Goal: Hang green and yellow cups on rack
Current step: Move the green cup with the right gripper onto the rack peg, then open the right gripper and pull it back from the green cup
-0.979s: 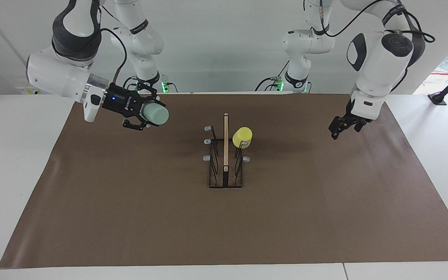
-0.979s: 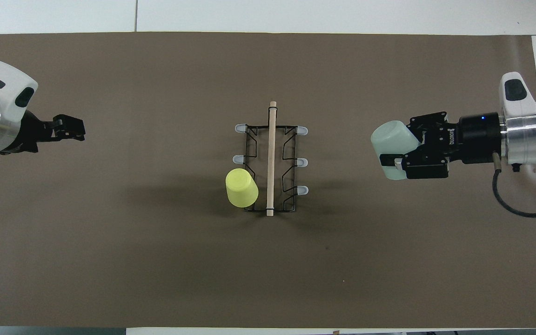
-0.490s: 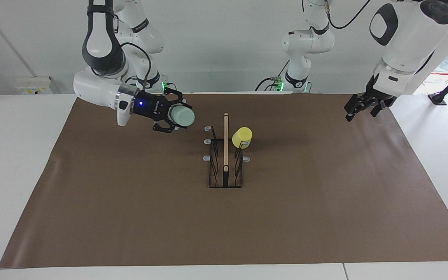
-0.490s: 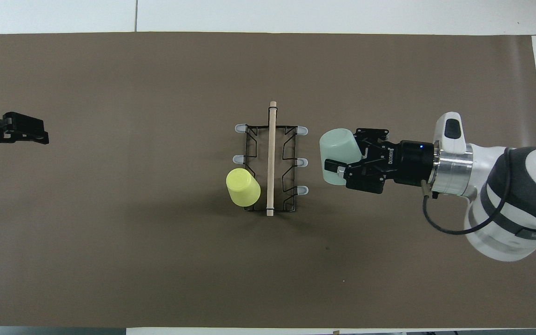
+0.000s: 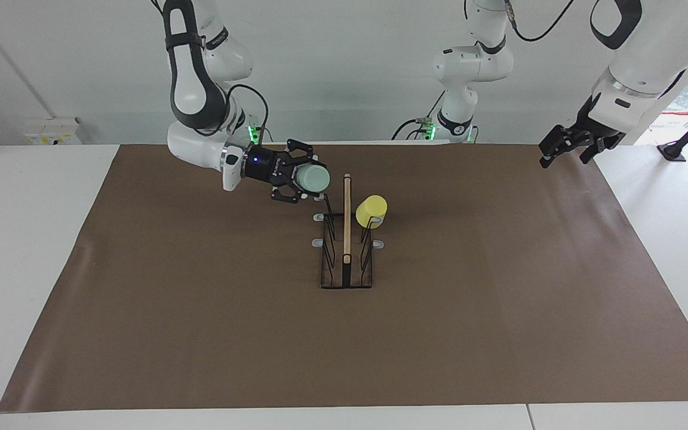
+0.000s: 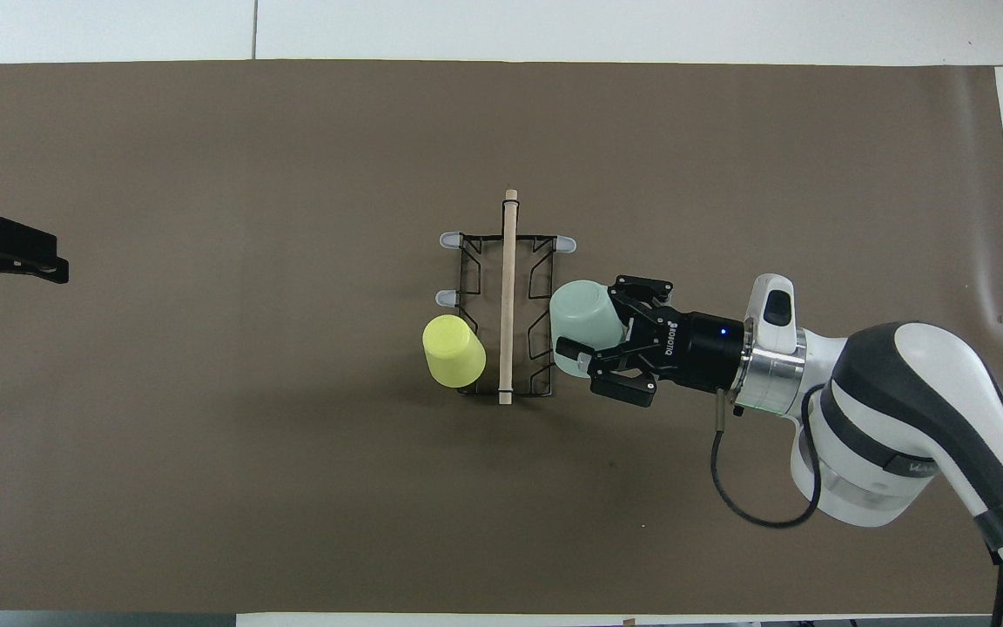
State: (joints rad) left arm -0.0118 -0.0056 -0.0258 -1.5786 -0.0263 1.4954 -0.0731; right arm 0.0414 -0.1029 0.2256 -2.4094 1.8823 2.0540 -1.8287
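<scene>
Two plastic tumblers: one mint-green cup [image 5: 313, 177] [image 6: 587, 317], one yellow cup [image 5: 371, 210] [image 6: 454, 350]. One wire rack [image 5: 346, 239] [image 6: 507, 300]. One brown table mat [image 5: 200, 310] [image 6: 292, 488]. Two grippers: right gripper [image 5: 296, 179] [image 6: 606, 344], left gripper [image 5: 565, 146] [image 6: 23, 252].

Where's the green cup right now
The pale mint green plastic tumbler is in the right claw, up in the air at the black wire rack, on the side away from the hung bright yellow tumbler.
</scene>
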